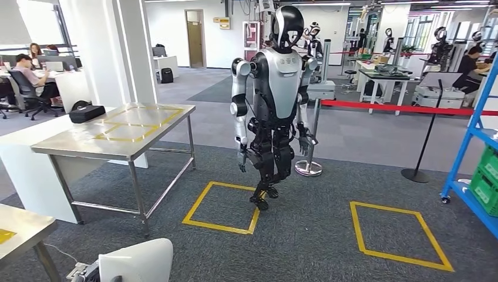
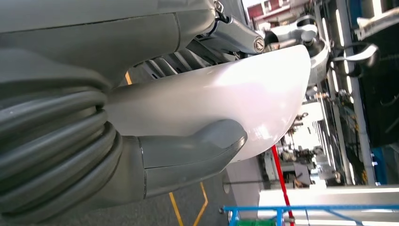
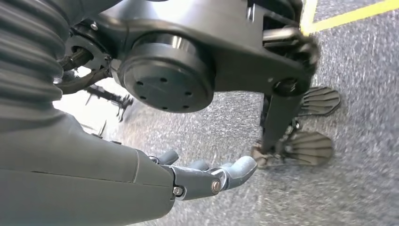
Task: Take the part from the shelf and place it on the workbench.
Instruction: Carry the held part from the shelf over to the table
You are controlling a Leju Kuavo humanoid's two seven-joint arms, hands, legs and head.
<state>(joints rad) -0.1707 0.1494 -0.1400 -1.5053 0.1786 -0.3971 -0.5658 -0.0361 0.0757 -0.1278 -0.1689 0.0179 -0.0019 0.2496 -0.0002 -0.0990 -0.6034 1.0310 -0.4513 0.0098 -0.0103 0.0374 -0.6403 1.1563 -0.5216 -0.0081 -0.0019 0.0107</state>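
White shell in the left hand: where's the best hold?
Across its broad middle, as the left hand has it: thumb on one curved face, fingers on the other. The white shell is glossy and rounds off at the tip, likely slippery.

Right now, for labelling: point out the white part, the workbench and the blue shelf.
white part [image 2: 211, 103], left wrist view, glossy face.
workbench [image 1: 70, 145], head view, bare steel top.
blue shelf [image 1: 469, 132], head view, front post.

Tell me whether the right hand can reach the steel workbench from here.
Probably not: the right hand hangs low by the leg, and open carpet separates the robot from the workbench; it must walk closer.
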